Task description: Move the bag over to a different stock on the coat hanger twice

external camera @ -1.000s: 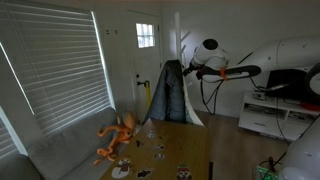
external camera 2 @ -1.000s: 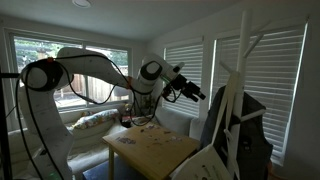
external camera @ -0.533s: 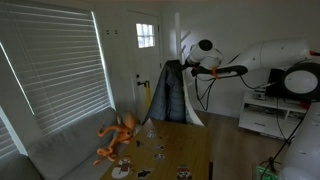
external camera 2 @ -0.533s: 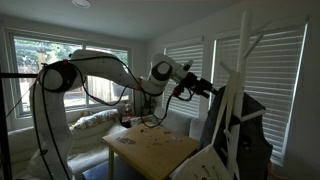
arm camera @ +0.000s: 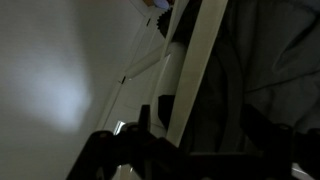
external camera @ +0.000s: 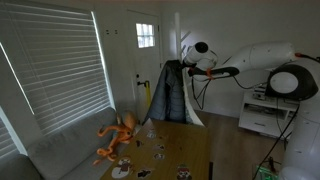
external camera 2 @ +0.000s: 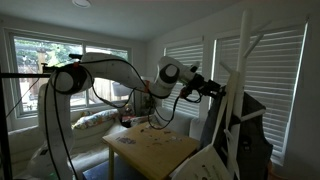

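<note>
Coat hanger (external camera 2: 243, 60) is the reference. Jacket (external camera 2: 250, 132) hangs on it, below the pegs. Gripper (external camera 2: 218, 88) sits just beside its pole, near peg height, on the table side. Table (external camera 2: 155, 150) stands before it, and the sofa (external camera: 65, 150) is right beside the table.

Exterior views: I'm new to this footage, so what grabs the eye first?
In both exterior views, the big white arm stretches across the room, its gripper up by the coat hanger and dark jacket. An orange toy sprawls near the window blinds.
</note>
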`<state>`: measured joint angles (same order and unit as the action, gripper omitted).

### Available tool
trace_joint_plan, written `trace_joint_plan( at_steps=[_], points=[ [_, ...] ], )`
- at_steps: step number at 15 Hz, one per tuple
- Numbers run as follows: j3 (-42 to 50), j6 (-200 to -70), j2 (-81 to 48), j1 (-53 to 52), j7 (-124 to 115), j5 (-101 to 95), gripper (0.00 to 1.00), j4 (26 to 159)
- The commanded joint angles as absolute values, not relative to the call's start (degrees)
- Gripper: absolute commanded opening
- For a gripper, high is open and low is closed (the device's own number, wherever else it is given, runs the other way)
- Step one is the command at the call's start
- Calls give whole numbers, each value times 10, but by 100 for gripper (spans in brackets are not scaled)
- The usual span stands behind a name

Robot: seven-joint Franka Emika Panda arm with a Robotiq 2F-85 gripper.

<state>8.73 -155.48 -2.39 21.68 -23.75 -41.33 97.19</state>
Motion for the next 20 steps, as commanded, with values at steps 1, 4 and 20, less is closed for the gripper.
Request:
trace_joint_plan(
  at_steps=[1, 4, 20],
  points=[
    [93, -1578, -47, 221, -252, -417, 60, 944],
    [96, -1588, -54, 220, -257, -418, 38, 938],
    [98, -1577, 3, 210, -310, -482, 1, 952]
  ],
)
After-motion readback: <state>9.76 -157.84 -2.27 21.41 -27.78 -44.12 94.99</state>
